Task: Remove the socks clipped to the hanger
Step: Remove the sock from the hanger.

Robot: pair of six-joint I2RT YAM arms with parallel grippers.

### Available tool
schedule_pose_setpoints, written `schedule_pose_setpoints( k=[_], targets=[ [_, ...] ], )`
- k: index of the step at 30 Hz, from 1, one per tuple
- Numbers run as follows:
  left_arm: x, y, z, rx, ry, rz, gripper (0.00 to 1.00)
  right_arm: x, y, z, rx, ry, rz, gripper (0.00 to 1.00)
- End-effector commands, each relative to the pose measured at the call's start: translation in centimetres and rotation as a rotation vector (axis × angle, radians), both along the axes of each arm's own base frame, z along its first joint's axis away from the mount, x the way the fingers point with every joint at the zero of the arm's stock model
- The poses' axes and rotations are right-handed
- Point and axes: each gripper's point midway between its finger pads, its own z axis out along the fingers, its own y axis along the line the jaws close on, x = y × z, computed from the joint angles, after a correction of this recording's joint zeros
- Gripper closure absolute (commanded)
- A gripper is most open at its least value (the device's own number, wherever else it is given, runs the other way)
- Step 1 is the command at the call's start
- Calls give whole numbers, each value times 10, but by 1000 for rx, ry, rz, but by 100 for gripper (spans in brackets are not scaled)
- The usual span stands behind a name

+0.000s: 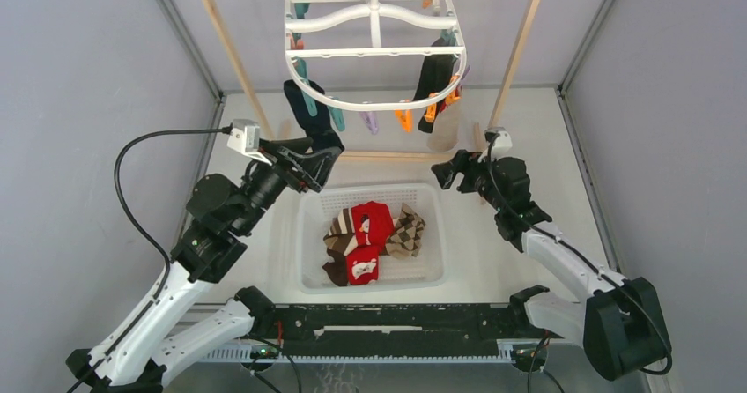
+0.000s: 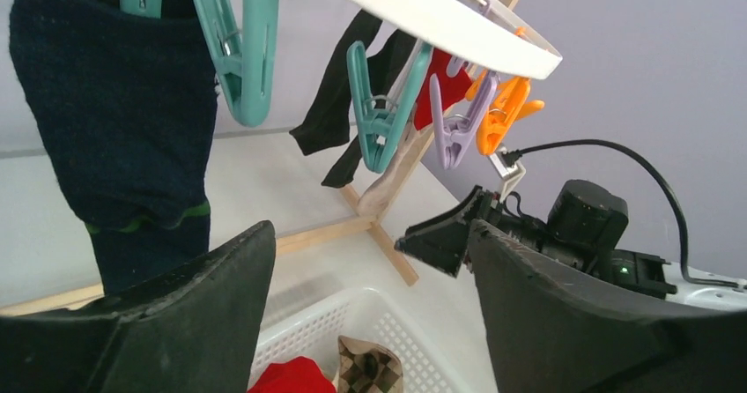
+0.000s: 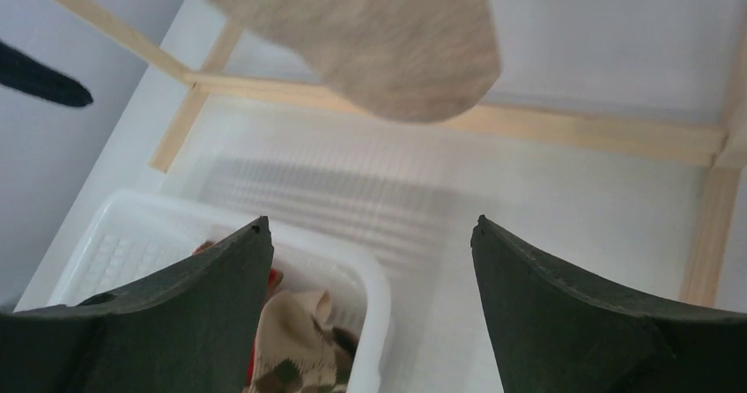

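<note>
Both the left end effector [image 2: 370, 234] and right end effector [image 3: 370, 226] gape empty; the left should close on the navy fabric sock [image 2: 114, 120] at its upper left, then pull straight down.

You are looking at a beige sock [image 3: 379, 40] that is blurring and running off the top edge of the right wrist view. In the left wrist view, 1 finger [image 2: 176, 322] is covering the lower end of the navy sock [image 2: 114, 120]. Overhead, the top edge is cropping the hanger [image 1: 376, 52].
</note>
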Motion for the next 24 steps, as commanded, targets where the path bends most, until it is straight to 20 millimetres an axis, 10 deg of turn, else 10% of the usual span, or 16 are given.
schedule_pose_setpoints(
  k=[1,18,24],
  targets=[
    [1,3,-6,0,8,14,3,34,-7,55,58,-209,-28,10],
    [-3,-5,-33,20,67,-33,0,79,-8,77,245,-355,165,9],
    [-5,-4,-49,19,94,-35,0,79,3,72,294,-323,228,23]
  ],
)
